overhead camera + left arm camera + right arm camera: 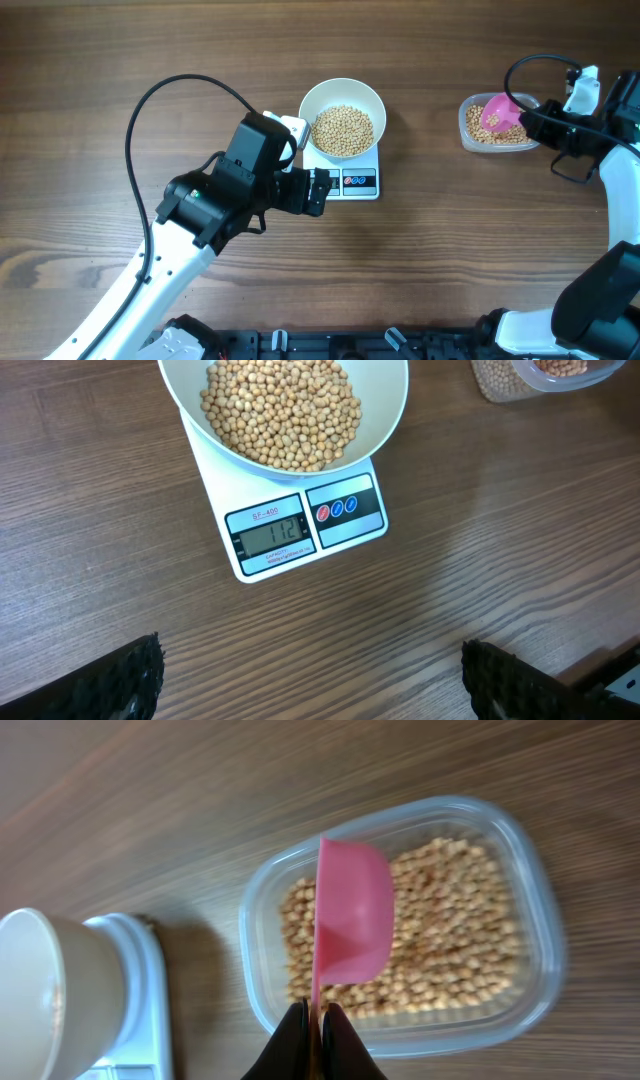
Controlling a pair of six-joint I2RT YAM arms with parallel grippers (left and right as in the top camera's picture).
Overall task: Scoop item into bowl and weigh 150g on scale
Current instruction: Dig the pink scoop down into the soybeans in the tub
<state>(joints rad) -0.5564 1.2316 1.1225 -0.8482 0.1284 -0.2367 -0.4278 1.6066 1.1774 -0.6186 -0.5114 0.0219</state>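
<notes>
On my left, the left gripper (320, 190) hangs just in front of the flat white rectangular digital scale (358, 183), fingers spread wide and holding nothing. In its own wrist view only the two dark pads (130, 680) show, at the bottom corners, with bare wood-grain table (100, 60) between them. A black cable (190, 78) loops above that arm.

The scale sits around the middle of the table, nearer the far edge. The round plain white bowl (342, 88) stands on its platform and covers the rear of it. A heap of small round beige-yellow beans (343, 130) fills the bowl's bottom. From overhead I cannot read the grey display (272, 532). The left wrist view shows it plainly at 112, beside three small round buttons (337, 510).

Further right, toward the table's right edge on the far side, the clear rounded-rectangle plastic tub (466, 128) holds more of the same beans. The right gripper (318, 1018) is clenched on the thin handle of the pink plastic scoop (352, 915), which only the right wrist view makes clear. The scoop's cup is over the tub's beans and looks tilted onto its edge. Whether it touches them I cannot tell. That view also catches the bowl and scale at its left edge, blurred.
</notes>
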